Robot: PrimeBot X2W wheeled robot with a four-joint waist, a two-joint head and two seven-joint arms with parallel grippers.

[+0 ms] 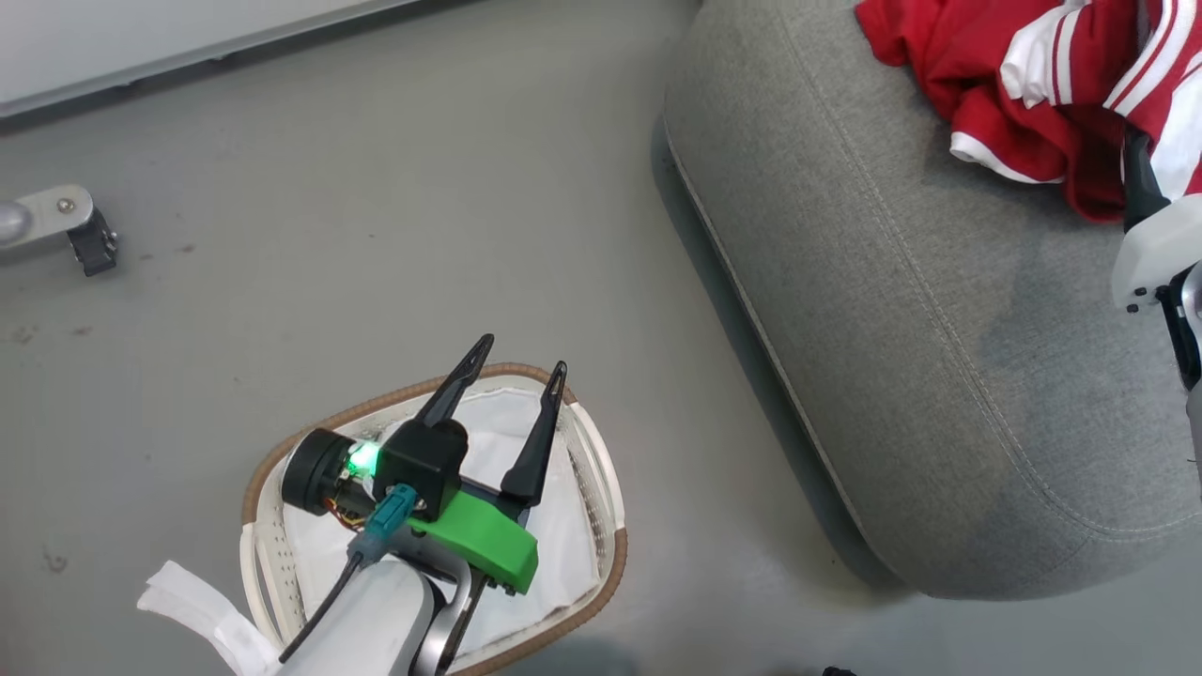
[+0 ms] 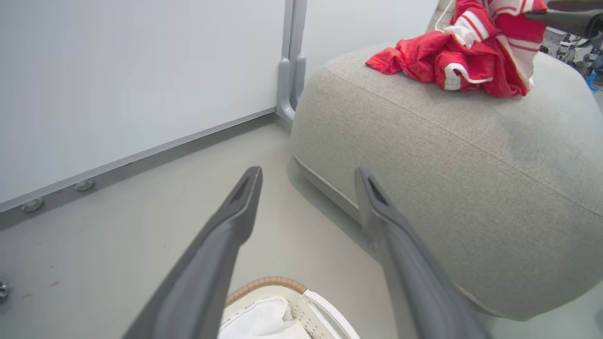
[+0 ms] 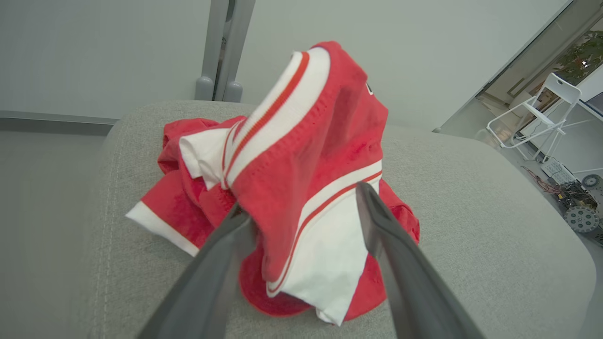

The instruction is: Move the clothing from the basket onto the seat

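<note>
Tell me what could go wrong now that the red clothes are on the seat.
1. The jersey stands bunched between the open right gripper's fingers, touching one of them. Pulling back might snag it and drag it off the seat.
2. The left gripper hangs open over the basket, where a white liner lies. A grasp there could lift the liner by mistake.

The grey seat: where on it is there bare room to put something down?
The seat is bare over its broad stretch from the stitched edge facing the basket up to the red clothing. It is crowded at the far corner, where the clothing lies heaped with the right gripper, jaws apart, around a raised fold.
</note>
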